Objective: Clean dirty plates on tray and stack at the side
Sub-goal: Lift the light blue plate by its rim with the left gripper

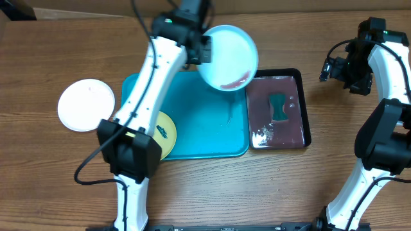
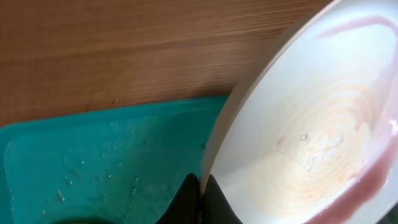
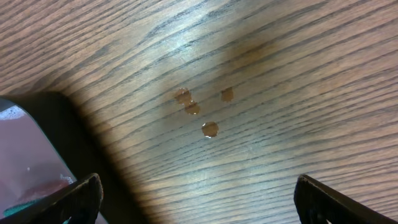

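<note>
Overhead looks straight down on the whole worktop (image 1: pixel 212 186). The left wrist view hangs close over the turquoise tray (image 2: pixel 93 155), the right wrist view close beside the black tray (image 3: pixel 68 137); overhead shares both.

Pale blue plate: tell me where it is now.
Overhead view, top centre: the pale blue plate hangs tilted, pinched at its rim by the left gripper, over the turquoise tray's far right corner, next to the black tray.

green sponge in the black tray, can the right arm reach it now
Probably yes: the right gripper is open and empty beside the black tray, nothing covers the green sponge, and the left gripper's pale blue plate hangs clear of it.
</note>
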Available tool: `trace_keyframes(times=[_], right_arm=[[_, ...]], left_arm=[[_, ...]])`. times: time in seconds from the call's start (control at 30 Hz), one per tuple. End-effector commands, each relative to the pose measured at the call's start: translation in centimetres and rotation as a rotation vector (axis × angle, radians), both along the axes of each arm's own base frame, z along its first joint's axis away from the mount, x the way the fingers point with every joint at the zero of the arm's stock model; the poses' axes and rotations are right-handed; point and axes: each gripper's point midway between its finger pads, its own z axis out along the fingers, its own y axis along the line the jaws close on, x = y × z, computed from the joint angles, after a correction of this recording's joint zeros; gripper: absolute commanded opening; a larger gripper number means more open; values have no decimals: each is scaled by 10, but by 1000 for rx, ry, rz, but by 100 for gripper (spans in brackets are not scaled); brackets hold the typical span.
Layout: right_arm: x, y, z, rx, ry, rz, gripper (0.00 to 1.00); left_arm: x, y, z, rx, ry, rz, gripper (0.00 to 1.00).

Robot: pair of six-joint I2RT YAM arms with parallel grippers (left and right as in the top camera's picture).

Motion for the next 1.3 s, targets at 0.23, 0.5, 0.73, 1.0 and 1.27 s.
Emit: trace_keyframes(times=[0.23, 0.5, 0.73, 1.0, 1.27], right_arm=[[6, -3, 16, -11, -47, -8, 100], [6, -3, 16, -10, -47, -7, 100], [6, -3, 16, -11, -47, -7, 100], [6, -3, 16, -11, -47, -8, 100], [6, -3, 16, -11, -47, -8, 100]], left_arm=[[-23, -67, 50, 434, -331, -113, 4], [-75, -109, 120, 794, -677, -55, 4], [-106, -135, 158, 923, -836, -32, 4], [-110, -137, 166, 937, -865, -7, 4], [-108, -138, 167, 916, -873, 11, 4]])
